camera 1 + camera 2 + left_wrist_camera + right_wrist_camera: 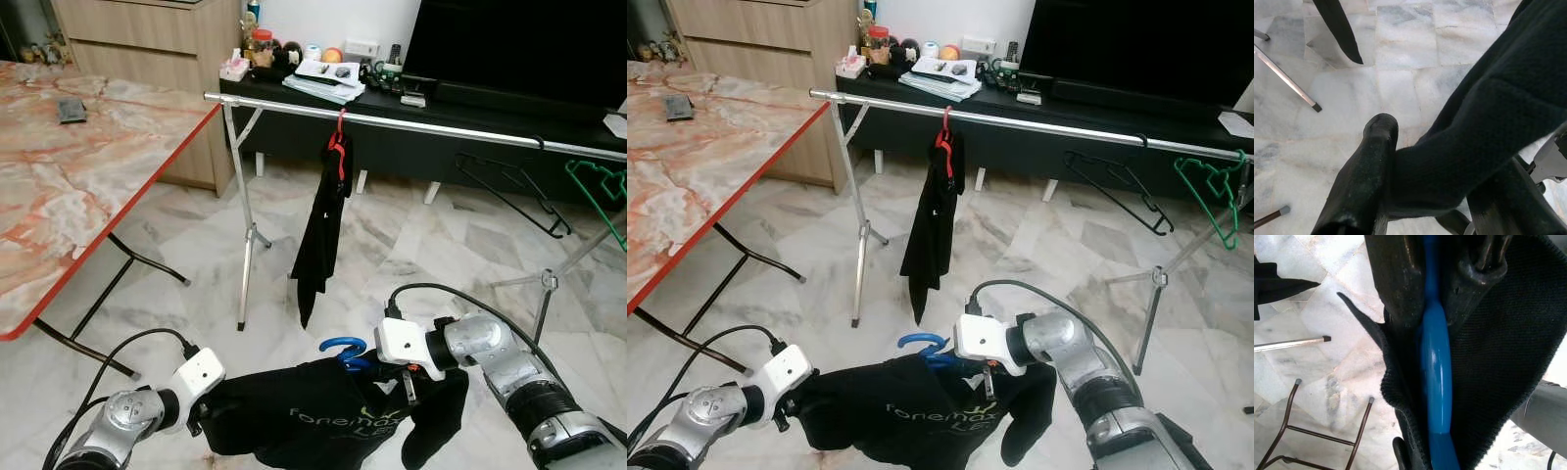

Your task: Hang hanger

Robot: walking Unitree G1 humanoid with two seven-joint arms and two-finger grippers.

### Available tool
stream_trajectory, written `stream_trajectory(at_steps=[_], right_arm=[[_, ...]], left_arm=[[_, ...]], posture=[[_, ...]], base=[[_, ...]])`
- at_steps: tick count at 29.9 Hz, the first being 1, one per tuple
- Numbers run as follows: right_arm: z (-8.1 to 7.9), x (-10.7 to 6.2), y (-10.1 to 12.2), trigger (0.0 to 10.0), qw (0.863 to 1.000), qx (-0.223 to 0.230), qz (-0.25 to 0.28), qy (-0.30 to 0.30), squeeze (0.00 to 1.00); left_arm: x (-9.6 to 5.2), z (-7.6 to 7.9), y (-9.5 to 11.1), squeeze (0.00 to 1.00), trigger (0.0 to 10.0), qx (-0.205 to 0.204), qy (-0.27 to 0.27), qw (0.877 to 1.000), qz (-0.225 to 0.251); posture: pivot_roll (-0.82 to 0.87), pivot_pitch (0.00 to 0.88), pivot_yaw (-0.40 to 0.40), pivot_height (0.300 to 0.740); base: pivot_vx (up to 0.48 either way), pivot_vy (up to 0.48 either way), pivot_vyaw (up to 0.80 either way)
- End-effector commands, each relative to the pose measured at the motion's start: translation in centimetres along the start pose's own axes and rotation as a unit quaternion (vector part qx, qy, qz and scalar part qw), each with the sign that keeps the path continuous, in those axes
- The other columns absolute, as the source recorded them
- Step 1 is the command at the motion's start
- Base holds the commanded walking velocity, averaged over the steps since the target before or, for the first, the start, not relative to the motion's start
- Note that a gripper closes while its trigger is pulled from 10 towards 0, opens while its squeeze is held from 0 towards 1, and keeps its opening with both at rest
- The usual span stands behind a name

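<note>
Left eye view: rail (431, 124) far off, still to reach.
Right pincer (409, 384): pinching blue hanger (343, 350).
Left pincer (201, 416): open around shirt (304, 421).
Left to do: lift, hook on rail.

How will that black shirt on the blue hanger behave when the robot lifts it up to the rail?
The black shirt will probably stay floppy: it already sags between the left gripper and right gripper. It looks light, likely no strain. The blue hanger seems rigid plastic, so its hook should hold shape, though the cloth could slide along it.
</note>
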State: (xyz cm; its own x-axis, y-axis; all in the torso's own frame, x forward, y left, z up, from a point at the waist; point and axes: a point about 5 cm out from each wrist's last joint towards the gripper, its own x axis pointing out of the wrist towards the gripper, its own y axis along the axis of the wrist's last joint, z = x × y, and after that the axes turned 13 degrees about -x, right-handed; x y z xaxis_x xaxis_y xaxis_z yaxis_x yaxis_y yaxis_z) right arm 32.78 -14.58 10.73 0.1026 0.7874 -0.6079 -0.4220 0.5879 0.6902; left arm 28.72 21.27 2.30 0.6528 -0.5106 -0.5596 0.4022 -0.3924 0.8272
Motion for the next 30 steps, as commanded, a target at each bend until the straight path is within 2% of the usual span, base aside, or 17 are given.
stream_trajectory(at_steps=[1, 18, 22, 24, 26, 28, 29, 30], right_arm=[[0.4, -0.6, 0.2, 10.0, 1.0, -0.008, 0.0, -0.008, 0.0], [0.1, -0.2, -0.2, 10.0, 1.0, -0.002, -0.008, -0.009, 0.0], [-0.3, -0.3, -0.5, 10.0, 1.0, 0.001, -0.02, -0.001, 0.0], [-0.3, -0.3, -0.5, 10.0, 1.0, 0.001, -0.02, -0.001, 0.0], [-0.7, -0.5, -1.2, 10.0, 0.999, 0.005, -0.042, 0.004, 0.0], [-0.7, -0.5, -1.2, 10.0, 0.999, 0.005, -0.042, 0.004, 0.0], [-1.8, -1.2, -2.5, 10.0, 0.997, 0.022, -0.077, 0.024, 0.0], [-1.8, -1.2, -2.5, 10.0, 0.997, 0.022, -0.077, 0.024, 0.0]], left_arm=[[-0.2, -0.4, 0.2, 0.0, 0.0, -0.009, 0.011, 1.0, 0.007], [-0.6, -1.0, 0.0, 0.0, 0.0, -0.007, 0.025, 1.0, 0.0], [-1.2, -2.0, -0.2, 0.0, 0.0, -0.022, 0.064, 0.998, 0.0], [-1.2, -2.0, -0.2, 0.0, 0.0, -0.022, 0.064, 0.998, 0.0], [-1.8, -2.8, -0.5, 0.0, 0.0, -0.034, 0.1, 0.994, -0.005], [-1.8, -2.8, -0.5, 0.0, 0.0, -0.034, 0.1, 0.994, -0.005], [-2.8, -4.0, -1.5, 0.0, 0.0, -0.061, 0.166, 0.984, -0.016], [-2.8, -4.0, -1.5, 0.0, 0.0, -0.061, 0.166, 0.984, -0.016]], posture=[[0.13, 0.047, -0.117, 0.74], [0.14, 0.023, -0.111, 0.74], [0.14, 0.027, -0.108, 0.74], [0.14, 0.027, -0.108, 0.74], [0.13, 0.033, -0.107, 0.74], [0.13, 0.033, -0.107, 0.74], [0.13, 0.044, -0.106, 0.74], [0.13, 0.044, -0.106, 0.74]], base=[[0.0, 0.0, 0.0], [0.0, 0.0, 0.0], [0.0, 0.0, 0.0], [0.0, 0.0, 0.0], [0.0, 0.0, 0.0], [0.0, 0.0, 0.0], [0.0, 0.0, 0.0], [0.0, 0.0, 0.0]])
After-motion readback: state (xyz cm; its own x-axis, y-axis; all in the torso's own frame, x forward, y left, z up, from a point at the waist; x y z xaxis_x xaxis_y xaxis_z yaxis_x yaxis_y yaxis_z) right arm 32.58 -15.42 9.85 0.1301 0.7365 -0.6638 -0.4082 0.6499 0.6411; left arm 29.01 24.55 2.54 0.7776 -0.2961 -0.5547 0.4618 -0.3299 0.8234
